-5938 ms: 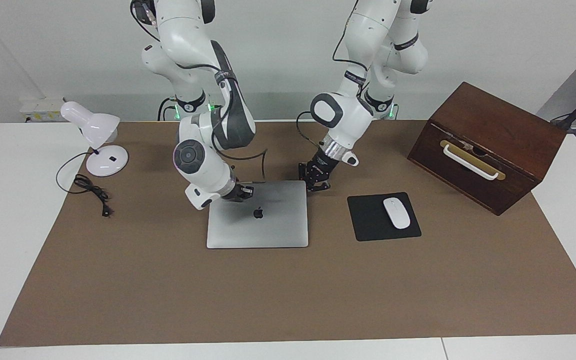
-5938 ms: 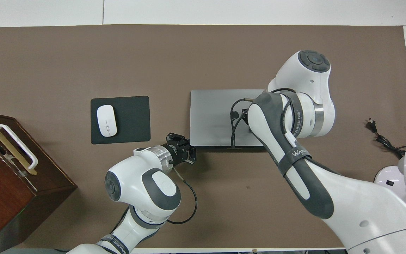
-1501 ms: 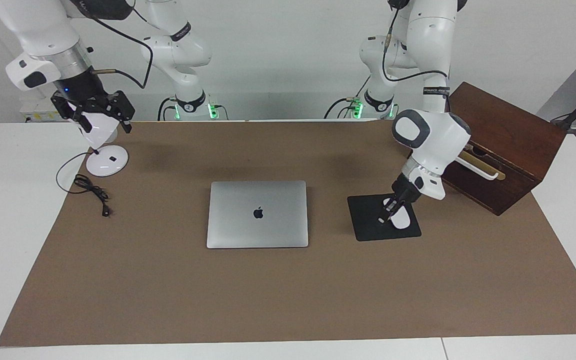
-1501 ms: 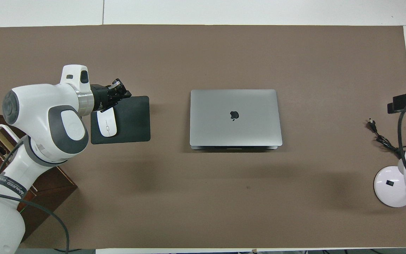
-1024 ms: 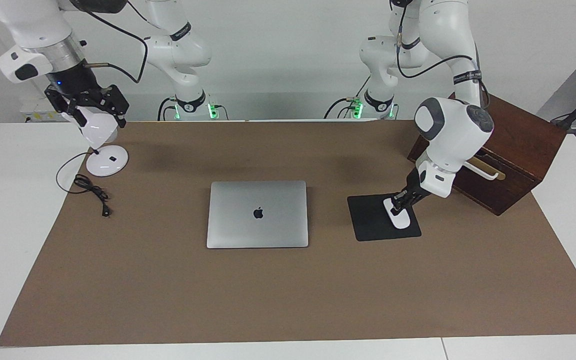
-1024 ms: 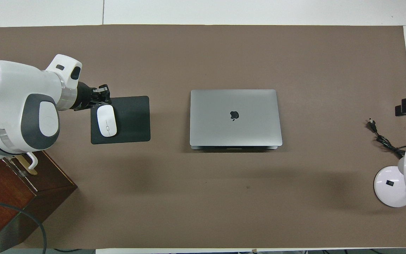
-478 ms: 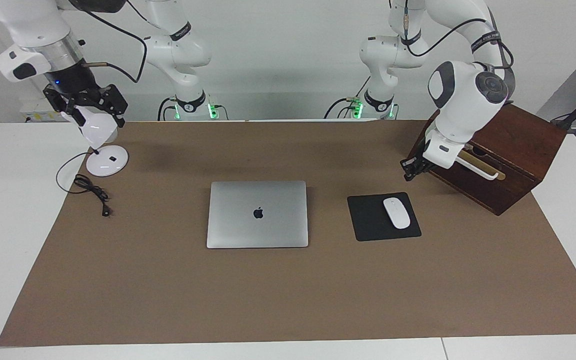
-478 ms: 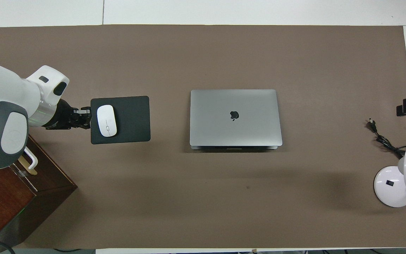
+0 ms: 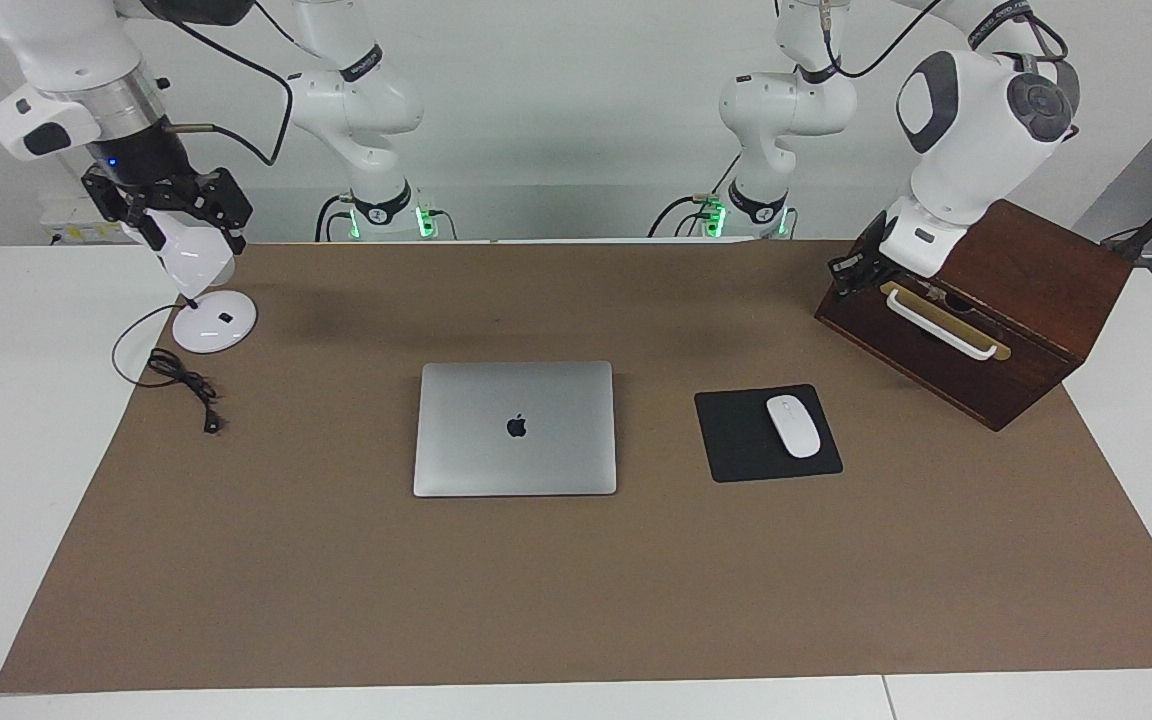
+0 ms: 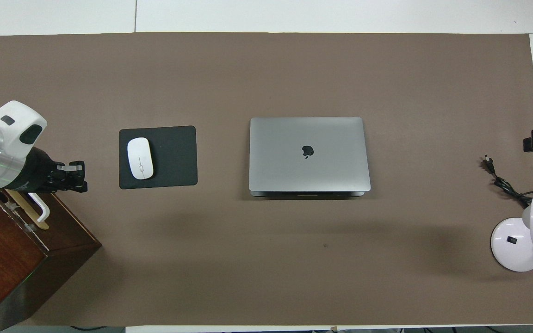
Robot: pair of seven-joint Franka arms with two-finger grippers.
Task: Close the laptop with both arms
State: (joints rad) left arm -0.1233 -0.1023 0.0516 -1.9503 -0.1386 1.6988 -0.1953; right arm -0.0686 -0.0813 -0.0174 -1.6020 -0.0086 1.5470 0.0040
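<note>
Lying flat mid-table, lid down, the laptop (image 9: 515,428) looks finished. Left gripper (image 9: 852,268), fingers unreadable, hangs over the wooden box (image 9: 996,300); right gripper (image 9: 174,208), fingers spread, hovers above the lamp (image 9: 198,285), both apparently clearing off.

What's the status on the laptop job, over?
Left gripper raised over the wooden box, right gripper open, raised over the desk lamp. Laptop shut flat, untouched. Nothing on it.
</note>
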